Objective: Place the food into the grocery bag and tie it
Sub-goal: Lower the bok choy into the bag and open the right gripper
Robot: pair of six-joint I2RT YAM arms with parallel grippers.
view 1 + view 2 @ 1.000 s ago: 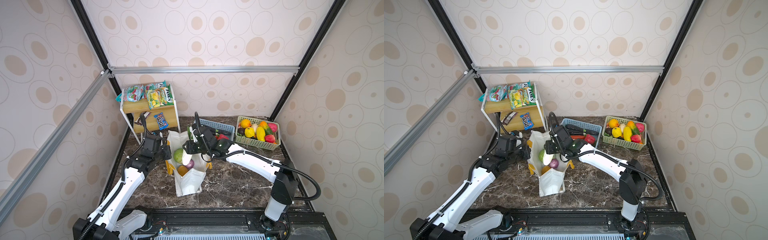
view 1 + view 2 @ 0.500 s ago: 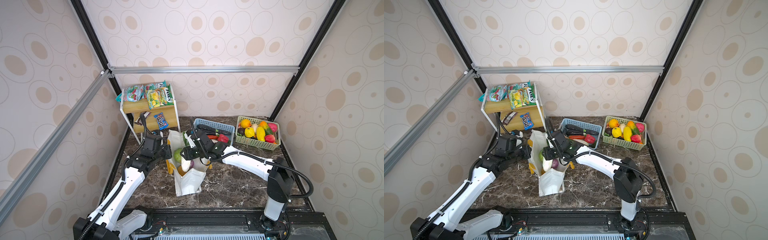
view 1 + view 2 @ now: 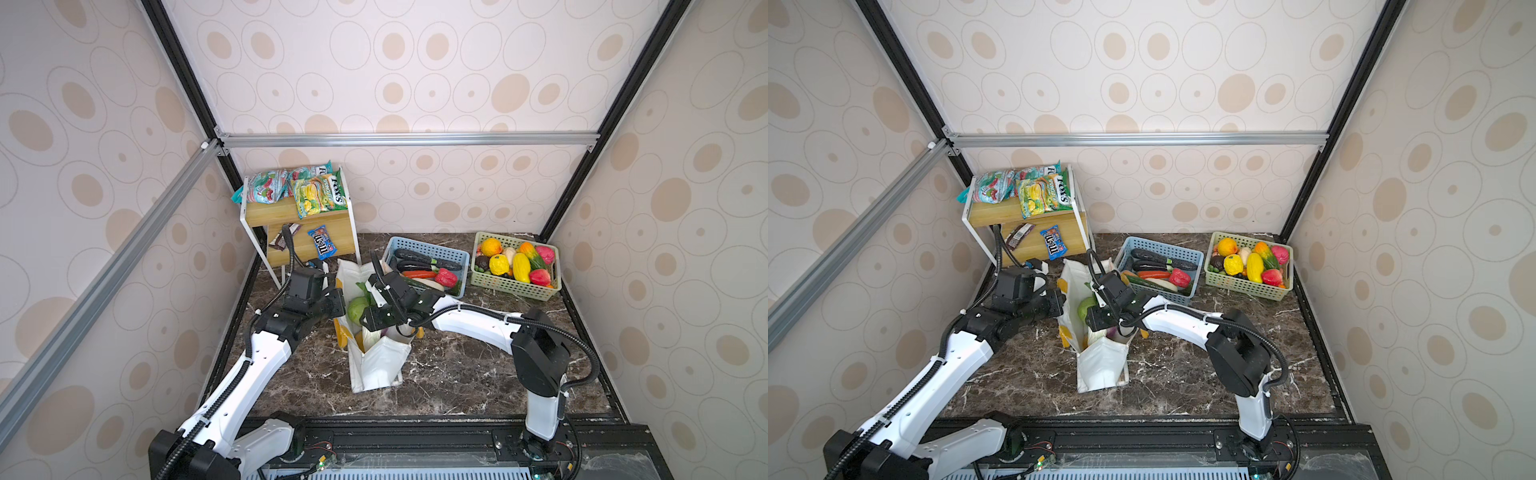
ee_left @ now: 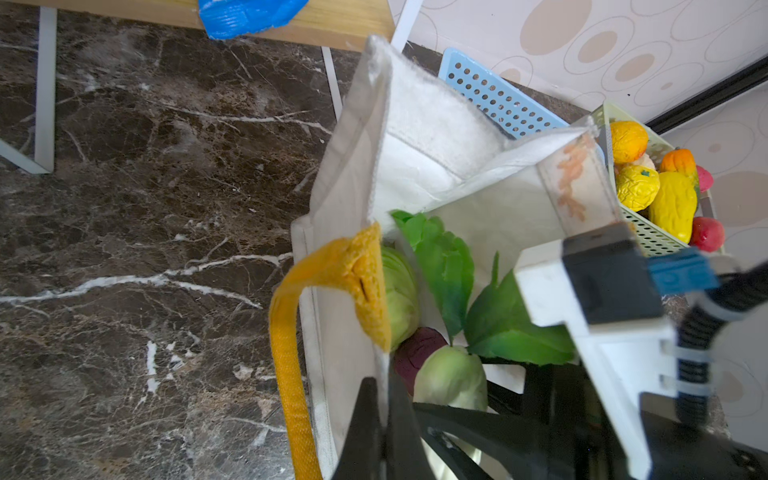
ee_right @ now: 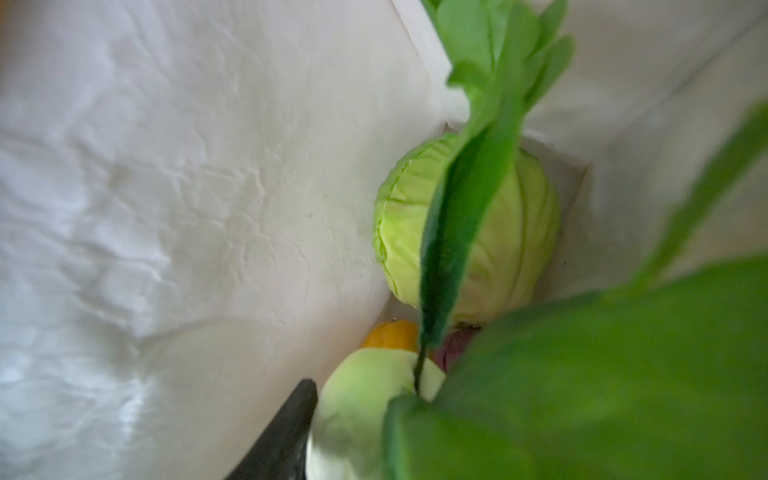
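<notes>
We have the left gripper (image 4: 381, 401) pinched shut on the 9 o'clock rim of the grocery bag (image 3: 382, 365), apparently to hold its mouth open, while the right gripper (image 3: 374, 328), clasping a pale leafy vegetable (image 4: 451, 376), reaches in from 3 o'clock to set it beside the cabbage (image 5: 490, 232).

White arm links (image 3: 257, 365), black joints (image 3: 538, 357), black corrugated cables (image 4: 702, 324), pale zip ties (image 4: 690, 356).
</notes>
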